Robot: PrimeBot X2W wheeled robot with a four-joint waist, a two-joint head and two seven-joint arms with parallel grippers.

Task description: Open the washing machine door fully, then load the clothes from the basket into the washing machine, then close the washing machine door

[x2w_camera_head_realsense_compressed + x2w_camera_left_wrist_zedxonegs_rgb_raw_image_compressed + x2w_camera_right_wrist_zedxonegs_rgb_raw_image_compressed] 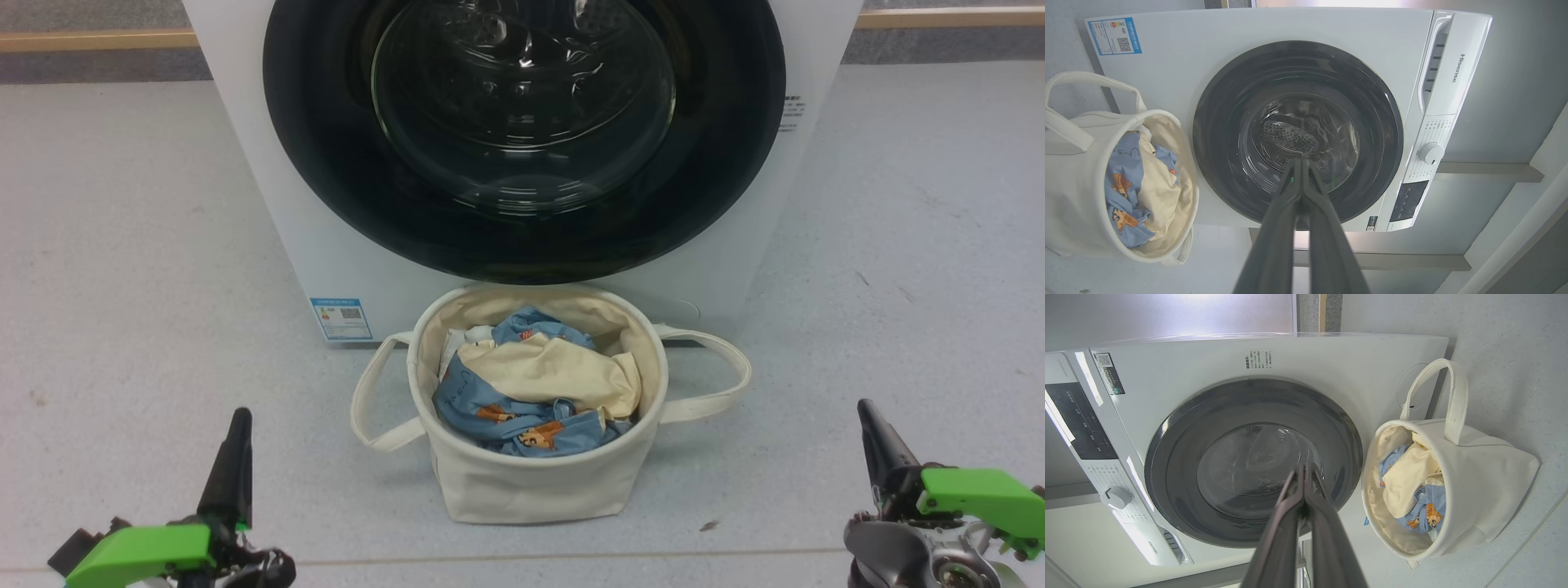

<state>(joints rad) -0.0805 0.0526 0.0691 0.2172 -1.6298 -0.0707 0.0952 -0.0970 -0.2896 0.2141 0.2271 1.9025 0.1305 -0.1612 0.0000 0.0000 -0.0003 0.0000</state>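
Observation:
The white washing machine (294, 212) stands ahead with its round black-rimmed door (522, 139) shut flat against the front. On the floor just before it sits the cream canvas basket (539, 482), holding the clothes (531, 384): blue bear-print fabric with a cream-yellow garment on top. My left gripper (239, 420) is at the lower left and my right gripper (865, 412) at the lower right, both shut and empty, well short of the basket. In the wrist views the left gripper (1300, 163) and right gripper (1303, 468) point at the door (1298, 134) (1253, 461), with the basket (1069, 196) (1490, 490) beside it.
Pale grey floor (122, 245) spreads to both sides of the machine. The basket's looped handles (718, 376) stick out left and right. A blue label (341, 318) is on the machine's lower left front. The control panel with its knob (1431, 153) runs along the machine's top.

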